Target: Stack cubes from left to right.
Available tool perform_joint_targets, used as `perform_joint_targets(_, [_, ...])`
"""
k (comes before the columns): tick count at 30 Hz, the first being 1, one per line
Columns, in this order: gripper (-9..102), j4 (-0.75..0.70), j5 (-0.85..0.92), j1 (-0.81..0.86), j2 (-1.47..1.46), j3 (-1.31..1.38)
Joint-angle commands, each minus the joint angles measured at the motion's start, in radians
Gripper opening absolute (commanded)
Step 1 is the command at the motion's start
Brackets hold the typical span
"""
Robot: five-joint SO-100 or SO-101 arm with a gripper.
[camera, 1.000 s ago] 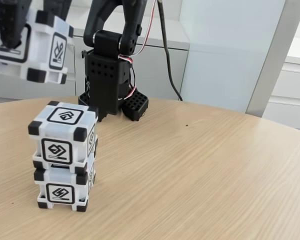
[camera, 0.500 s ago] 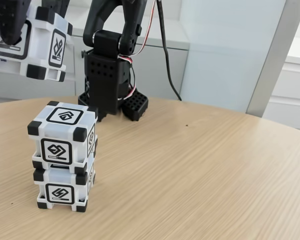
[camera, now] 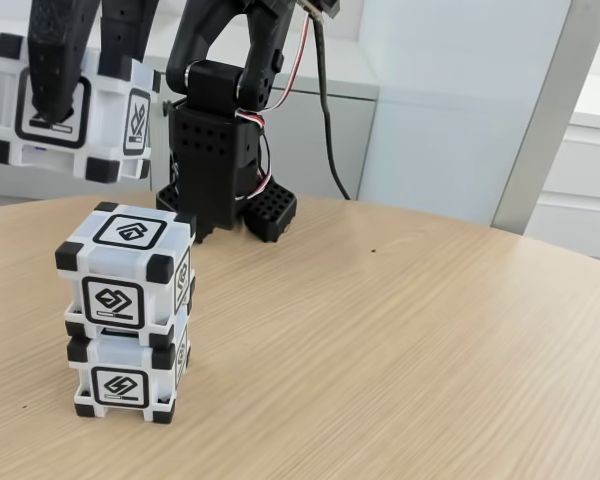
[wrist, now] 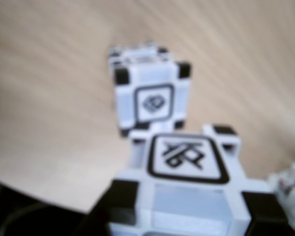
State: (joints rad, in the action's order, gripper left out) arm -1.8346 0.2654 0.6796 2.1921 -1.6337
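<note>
Step in hand: the third cube is being carried toward the stack; placement is not yet done.

Gripper: the gripper is seen in the fixed view at upper left, its black fingers clamped on the carried cube, one finger lying across the glyph face turned to the camera. It is judged to be grasping that cube firmly, since the cube hangs clear of the table.

Carried cube: it is held in the air, above the stack and a little to the left of it in the fixed view, and slightly tilted. In the wrist view the carried cube is seen at the bottom of the frame, blurred.

Stack: two cubes are stood one on the other on the wooden table. The top cube is set squarely on the bottom cube. In the wrist view the stack is seen from above, beyond the carried cube.

Progress: two of three cubes are judged to be stacked; one remains.

Next move: the carried cube needs to be centred over the top cube, levelled, lowered until the faces meet, and only then released.

Risk: the stack could be nudged or toppled if the cube is lowered off-centre or tilted.
</note>
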Motion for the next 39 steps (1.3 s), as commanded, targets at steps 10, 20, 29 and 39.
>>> perform_joint_targets(10, [0,-0.081,-0.017,-0.011,0.032,0.020])
perform_joint_targets(20, [0,-0.080,-0.060,-0.018,0.032,0.021])
perform_joint_targets(29, [0,-0.080,-0.095,-0.183,0.098,0.008])
perform_joint_targets(39, [0,-0.080,-0.054,-0.167,0.132,0.005])
